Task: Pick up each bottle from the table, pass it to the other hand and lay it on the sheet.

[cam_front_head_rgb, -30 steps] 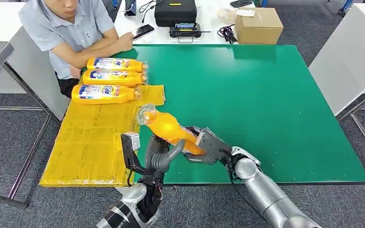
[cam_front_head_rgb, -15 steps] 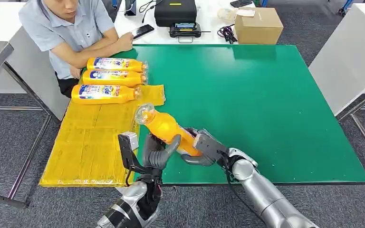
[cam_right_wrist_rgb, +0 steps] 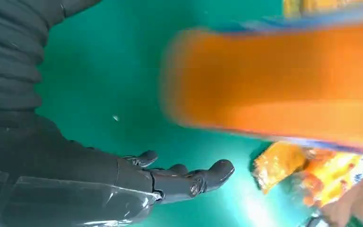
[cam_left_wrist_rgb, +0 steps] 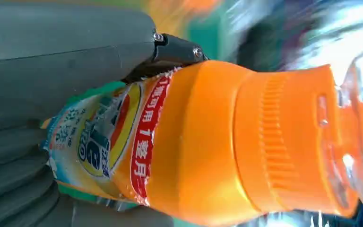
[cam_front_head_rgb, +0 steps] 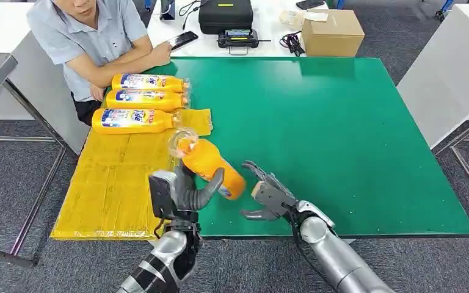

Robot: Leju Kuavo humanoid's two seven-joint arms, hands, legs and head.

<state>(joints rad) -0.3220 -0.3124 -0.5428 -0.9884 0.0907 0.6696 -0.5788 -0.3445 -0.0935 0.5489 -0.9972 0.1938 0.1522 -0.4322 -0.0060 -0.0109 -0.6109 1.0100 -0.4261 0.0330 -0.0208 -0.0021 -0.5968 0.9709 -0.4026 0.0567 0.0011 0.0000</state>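
Bottle (cam_front_head_rgb: 207, 165), orange and held tilted by the left hand (cam_front_head_rgb: 186, 192) round its labelled middle just beside the yellow sheet (cam_front_head_rgb: 113, 183), looks stiff, light and slick-labelled, best gripped mid-body; right hand (cam_front_head_rgb: 265, 195) spreads empty nearby, while blur hides the cap's detail.

Empty robot hand (cam_right_wrist_rgb: 123, 177) with fingers spread, near blurred orange bottle (cam_right_wrist_rgb: 283, 85).
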